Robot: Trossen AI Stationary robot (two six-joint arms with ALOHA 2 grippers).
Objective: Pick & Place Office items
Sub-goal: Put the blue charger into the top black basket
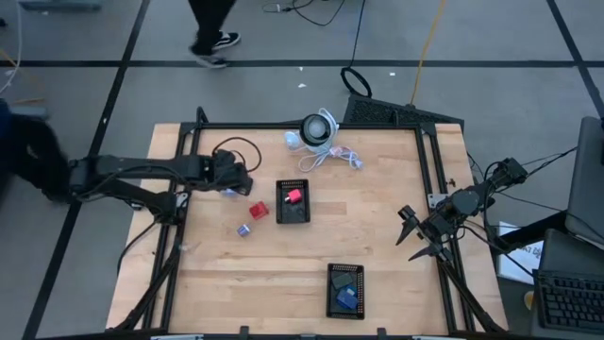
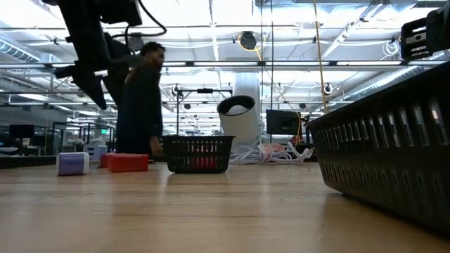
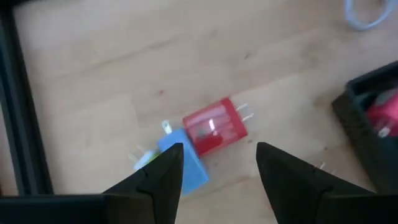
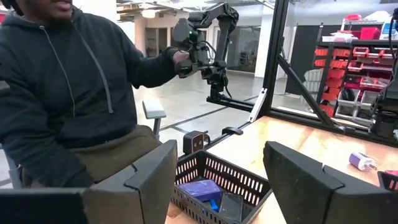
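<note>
A red block (image 1: pixel 259 211) and a small blue block (image 1: pixel 243 229) lie flat on the wooden table, left of the centre black tray (image 1: pixel 293 215). Another red piece (image 1: pixel 293 196) lies inside that tray. Blue pieces (image 1: pixel 347 297) lie in the near black tray (image 1: pixel 332 283). My left gripper (image 1: pixel 234 182) hovers open above the table, just beyond the two loose blocks. In its wrist view the red block (image 3: pixel 214 127) and blue block (image 3: pixel 183 163) lie ahead of the open left gripper (image 3: pixel 217 171). My right gripper (image 1: pixel 415 234) waits open at the table's right edge.
A white round device (image 1: pixel 319 130) with a coiled cable (image 1: pixel 338 156) sits at the far edge. Black frame rails (image 1: pixel 429 179) border the table. A person in a dark hoodie (image 4: pixel 68 93) sits at the table's near side. Bare wood lies between the trays and the right arm.
</note>
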